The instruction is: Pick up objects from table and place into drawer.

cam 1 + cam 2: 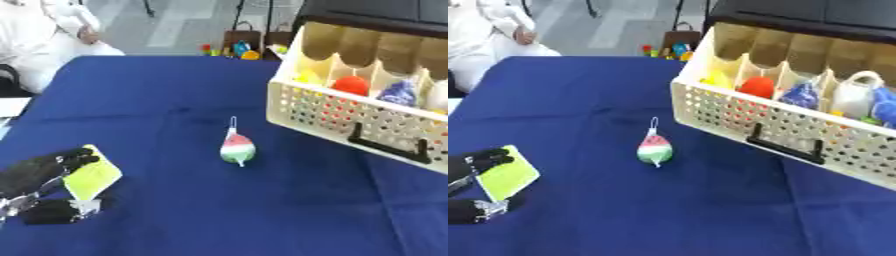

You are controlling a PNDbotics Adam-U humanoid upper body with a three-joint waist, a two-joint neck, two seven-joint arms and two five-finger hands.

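With a yellow-green card point(90, 176) between its open fingers point(68, 160) and thumb, the robot's left hand point(39, 172) sits well to the left of the open cream drawer point(350, 117), low at the near-left edge of the blue-covered desk point(175, 100). The card lies flat on the desk, its long axis running roughly away from the robot. Between the hand and the drawer lies a small watermelon-slice ornament point(237, 149), red above, green below, its hanging loop pointing away toward the far side of the desk; it rests apart from both, somewhat closer to the drawer's near-left corner. The drawer, perforated along its front wall with a dark handle point(389, 146), already holds a yellow item, a red ball point(351, 85), a blue-patterned piece and, in the right eye view, a white mug point(856, 97). The right hand shows in neither view. Judging by the layout, the card must travel rightward and away, past the ornament, to reach the drawer; the left hand is the only one placed to carry it.
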